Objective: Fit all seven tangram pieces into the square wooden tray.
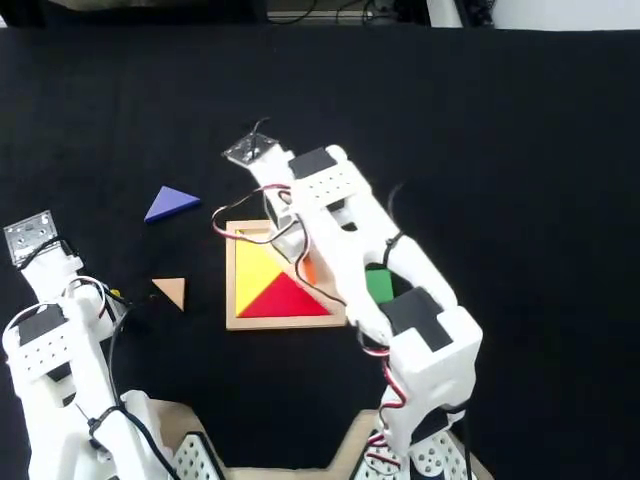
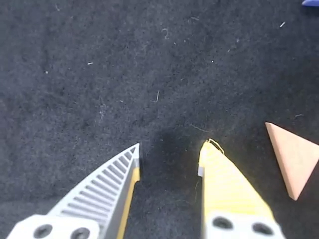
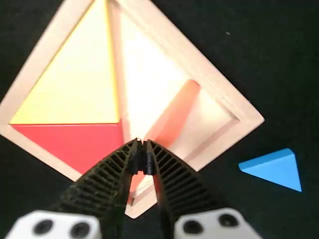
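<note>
In the tray (image 1: 232, 285) yellow (image 1: 258, 272) and red (image 1: 285, 298) are seated, orange (image 3: 174, 112) tilted inside, blue (image 1: 171, 204), tan (image 1: 171, 291), green (image 1: 379, 285) left outside; right gripper (image 3: 143, 149) is clenched, left gripper (image 2: 169, 154) released.

High view: right arm (image 1: 350, 240) covers the tray's (image 1: 232, 300) right half, most of the orange piece (image 1: 308, 268), part of the green piece (image 1: 379, 285). Right wrist: one tray corner cut off by frame; right gripper (image 3: 143, 149) hides orange piece's end. Left wrist: blue piece (image 2: 311, 2) almost fully out of frame, tan triangle (image 2: 294, 157) clipped.
</note>
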